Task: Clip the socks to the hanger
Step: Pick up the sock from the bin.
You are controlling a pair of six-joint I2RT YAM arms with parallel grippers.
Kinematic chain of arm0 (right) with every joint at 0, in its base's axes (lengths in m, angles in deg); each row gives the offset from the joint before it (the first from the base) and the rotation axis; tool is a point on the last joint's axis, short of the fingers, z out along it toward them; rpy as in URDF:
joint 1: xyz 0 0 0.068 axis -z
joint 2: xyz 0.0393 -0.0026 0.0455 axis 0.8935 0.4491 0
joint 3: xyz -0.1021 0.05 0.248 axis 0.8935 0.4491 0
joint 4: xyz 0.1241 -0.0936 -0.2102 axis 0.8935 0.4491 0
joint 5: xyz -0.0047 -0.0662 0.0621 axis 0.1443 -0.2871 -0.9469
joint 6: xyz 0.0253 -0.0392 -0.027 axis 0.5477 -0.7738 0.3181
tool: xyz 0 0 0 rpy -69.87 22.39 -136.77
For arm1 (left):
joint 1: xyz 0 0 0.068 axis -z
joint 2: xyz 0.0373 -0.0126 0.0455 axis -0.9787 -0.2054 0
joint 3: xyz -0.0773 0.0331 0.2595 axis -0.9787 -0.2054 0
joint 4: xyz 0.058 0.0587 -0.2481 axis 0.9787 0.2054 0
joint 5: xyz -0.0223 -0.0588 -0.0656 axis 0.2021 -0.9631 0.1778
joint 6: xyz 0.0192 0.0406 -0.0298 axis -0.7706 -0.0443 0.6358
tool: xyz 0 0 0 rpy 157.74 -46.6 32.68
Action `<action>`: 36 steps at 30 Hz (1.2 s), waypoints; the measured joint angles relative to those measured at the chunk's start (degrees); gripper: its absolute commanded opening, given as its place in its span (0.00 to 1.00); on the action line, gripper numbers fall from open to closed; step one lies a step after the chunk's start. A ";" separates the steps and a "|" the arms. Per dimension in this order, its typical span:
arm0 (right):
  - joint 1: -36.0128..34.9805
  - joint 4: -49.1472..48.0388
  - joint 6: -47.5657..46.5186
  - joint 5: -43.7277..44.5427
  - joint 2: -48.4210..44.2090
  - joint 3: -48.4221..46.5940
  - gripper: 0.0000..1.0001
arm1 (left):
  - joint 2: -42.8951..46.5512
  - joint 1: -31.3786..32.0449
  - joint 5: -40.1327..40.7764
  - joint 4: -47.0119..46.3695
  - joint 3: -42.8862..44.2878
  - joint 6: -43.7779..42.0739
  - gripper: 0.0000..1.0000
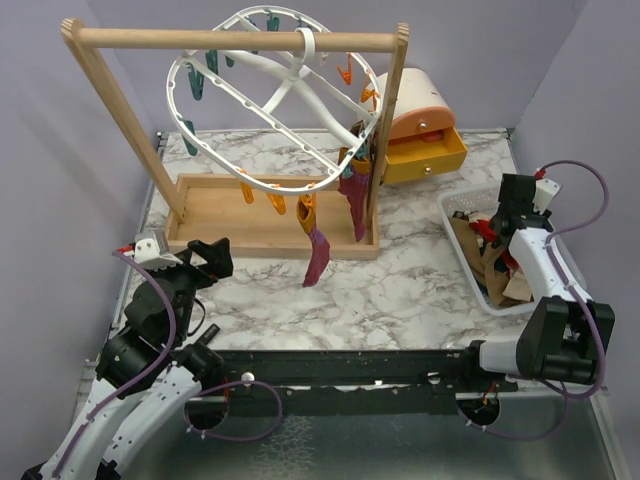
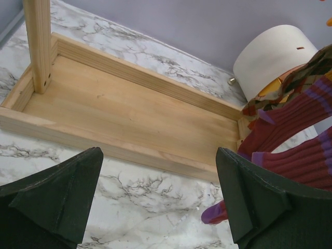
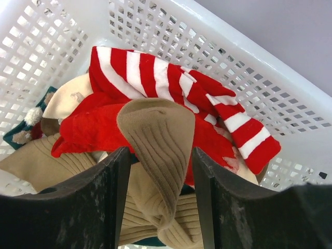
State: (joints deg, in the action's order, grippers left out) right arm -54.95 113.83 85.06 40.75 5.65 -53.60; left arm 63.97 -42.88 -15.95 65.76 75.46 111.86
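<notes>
Right now your right gripper point(image 3: 158, 176) is down inside the white slatted plastic basket point(image 3: 249, 67) at the right side of the marble-patterned table point(image 1: 400, 290). Its two dark fingers are closing around a raised fold of a tan ribbed sock point(image 3: 155, 140), with gaps still left between it and them. Just beyond that fold lies a red-and-white striped sock point(image 3: 155, 72) on top of a red piece, with more tan fabric heaped underneath.

Your left gripper point(image 1: 208, 256) hangs at the near left, spread as wide as it goes and holding nothing. It points at the near edge of the wooden bar-and-tray rack point(image 1: 240, 40).

The large white plastic ring hanger point(image 1: 285, 186) hangs tilted from the rack's top bar, with teal clips on its far left rim and orange ones along the near and right rim. A maroon sock with purple toe point(image 1: 318, 258) dangles from a near clip, its tip just in front of the tray. Further right, a second maroon sock point(image 1: 355, 200) hangs beside the rack's right post, with a brown argyle sock point(image 2: 306, 72) just above it. Behind the post stands a cream and orange drawer box point(image 1: 420, 130), its lower drawer pulled out.
</notes>
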 measured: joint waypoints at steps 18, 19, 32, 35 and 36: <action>-0.17 2.25 0.33 -1.60 0.57 -3.06 0.00 | 0.15 0.00 -0.02 0.00 -0.04 0.00 0.99; -0.52 2.82 0.85 -1.70 -0.15 -4.57 0.00 | 0.09 0.00 0.00 -0.02 -0.04 -0.02 0.99; -12.98 5.18 -0.72 -0.72 -14.75 -17.40 0.00 | -1.88 0.00 0.02 0.02 -0.04 -0.02 0.99; -15.10 6.78 -2.16 -3.69 -16.90 -18.62 0.01 | -2.08 0.02 0.04 0.07 -0.04 -0.02 0.99; -15.72 7.37 -2.56 -4.87 -17.59 -19.04 0.00 | -2.08 0.02 0.04 0.04 -0.04 -0.04 0.99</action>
State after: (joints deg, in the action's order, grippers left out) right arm -70.67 121.20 82.50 35.88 -11.95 -72.64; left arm 61.90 -42.86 -15.90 65.80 75.41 111.82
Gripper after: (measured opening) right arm 0.023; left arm 0.990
